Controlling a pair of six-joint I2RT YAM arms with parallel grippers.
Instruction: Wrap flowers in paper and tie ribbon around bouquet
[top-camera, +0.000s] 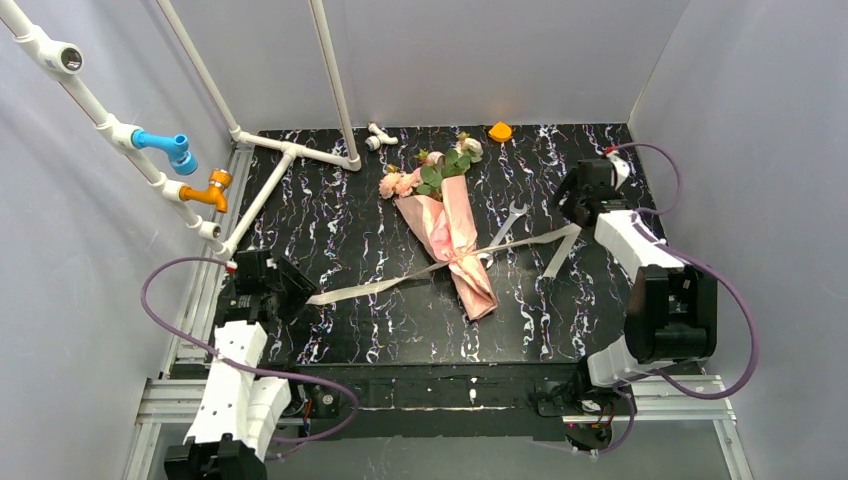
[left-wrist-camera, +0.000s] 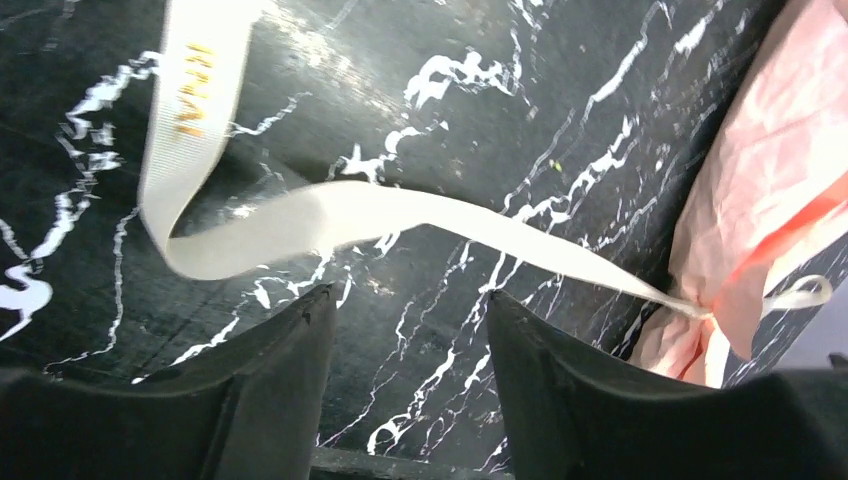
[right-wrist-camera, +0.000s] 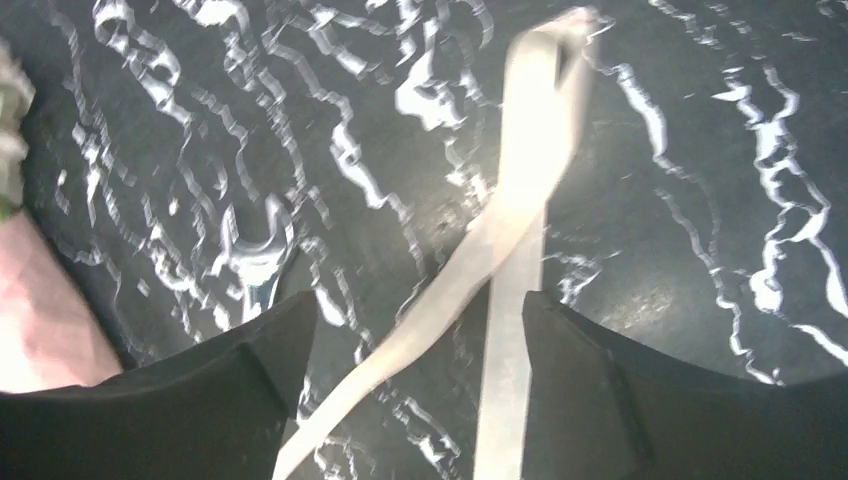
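1. My left gripper (left-wrist-camera: 410, 296): fingers spread, pinching nothing; one ribbon (left-wrist-camera: 330, 215) tail lies slack just ahead.
2. Bouquet (top-camera: 452, 235) mid-table, ribbon cinched round its narrow end; I judge the tie made.
3. My right gripper (right-wrist-camera: 418, 300): spread above the other tail, not gripping; spanner (right-wrist-camera: 255, 255) beside.

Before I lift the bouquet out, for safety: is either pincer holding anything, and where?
Nothing is held: the left pincer and right pincer both stand open, the ribbon ungripped.
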